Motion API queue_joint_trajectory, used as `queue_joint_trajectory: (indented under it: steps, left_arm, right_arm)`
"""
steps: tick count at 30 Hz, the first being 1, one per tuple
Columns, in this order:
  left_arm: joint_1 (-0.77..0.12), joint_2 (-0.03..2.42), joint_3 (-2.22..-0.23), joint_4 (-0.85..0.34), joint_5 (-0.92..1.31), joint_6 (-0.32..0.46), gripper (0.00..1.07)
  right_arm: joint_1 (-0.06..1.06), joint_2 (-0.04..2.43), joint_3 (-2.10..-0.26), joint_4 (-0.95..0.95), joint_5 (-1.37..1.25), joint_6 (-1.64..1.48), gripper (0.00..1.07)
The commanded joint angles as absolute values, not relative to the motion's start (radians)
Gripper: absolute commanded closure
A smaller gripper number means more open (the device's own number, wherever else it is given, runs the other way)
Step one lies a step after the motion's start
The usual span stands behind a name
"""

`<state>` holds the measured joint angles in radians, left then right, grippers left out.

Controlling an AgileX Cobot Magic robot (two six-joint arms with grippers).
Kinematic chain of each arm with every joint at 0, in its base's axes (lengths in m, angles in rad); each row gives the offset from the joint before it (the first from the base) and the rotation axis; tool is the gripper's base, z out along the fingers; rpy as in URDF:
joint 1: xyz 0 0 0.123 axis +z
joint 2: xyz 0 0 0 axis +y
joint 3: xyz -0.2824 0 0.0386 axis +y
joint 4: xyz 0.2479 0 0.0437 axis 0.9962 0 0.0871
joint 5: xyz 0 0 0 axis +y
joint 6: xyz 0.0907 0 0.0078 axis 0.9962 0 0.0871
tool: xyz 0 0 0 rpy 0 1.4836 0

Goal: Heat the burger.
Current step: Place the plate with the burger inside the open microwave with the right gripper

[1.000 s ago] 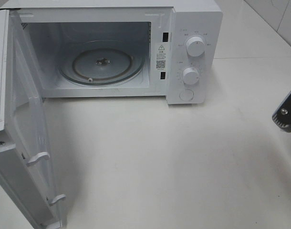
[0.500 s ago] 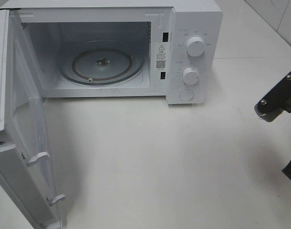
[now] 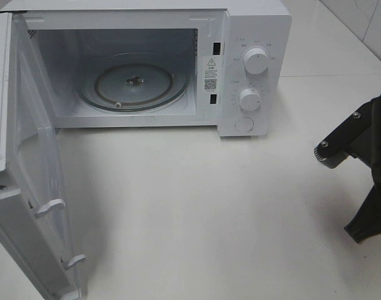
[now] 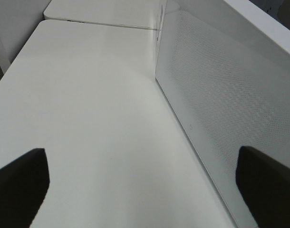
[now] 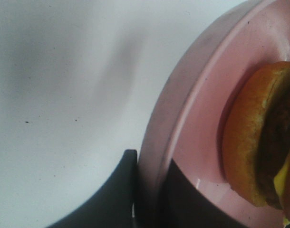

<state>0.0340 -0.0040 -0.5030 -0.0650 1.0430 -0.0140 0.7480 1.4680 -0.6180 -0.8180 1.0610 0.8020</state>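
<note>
The burger (image 5: 259,137), with a golden-brown bun, dark patty and yellow cheese, lies on a pink plate (image 5: 192,118) in the right wrist view. My right gripper (image 5: 149,190) is shut on the plate's rim, one dark finger under it and one on top. In the high view only the right arm (image 3: 359,156) shows, at the right edge; plate and burger are out of that view. My left gripper (image 4: 145,185) stands wide open with nothing between its fingers, beside the microwave's door (image 4: 221,95).
The white microwave (image 3: 253,37) stands at the back of the white table. Its door (image 3: 28,187) swings wide open to the left. The glass turntable (image 3: 133,81) inside is bare. Two knobs (image 3: 256,61) sit on its right panel.
My right arm has come further into the high view from the right edge, moving left and toward the front. The microwave and door have not moved.
</note>
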Motion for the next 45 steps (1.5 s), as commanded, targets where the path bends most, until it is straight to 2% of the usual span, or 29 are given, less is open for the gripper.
queue_joint_trajectory:
  steps: [1,10,19,35,45]
  left_arm:
    - [0.038,-0.021,-0.5,-0.072,1.033,-0.012,0.07]
    - [0.038,-0.021,-0.5,-0.072,1.033,-0.012,0.07]
    - [0.038,-0.021,-0.5,-0.072,1.033,-0.012,0.07]
    - [0.038,-0.021,-0.5,-0.072,1.033,-0.012,0.07]
    - [0.038,-0.021,-0.5,-0.072,1.033,-0.012,0.07]
  right_arm:
    - [0.743,1.517,-0.624,-0.882,1.063,0.843,1.07]
    - [0.737,1.62,-0.624,-0.886,0.991,0.907,1.07]
    - [0.685,1.721,-0.624,-0.892,0.912,0.955,1.07]
    - [0.684,1.74,-0.582,-0.927,0.88,1.068,1.07]
    - [0.637,1.74,-0.552,-0.947,0.843,1.098,1.07]
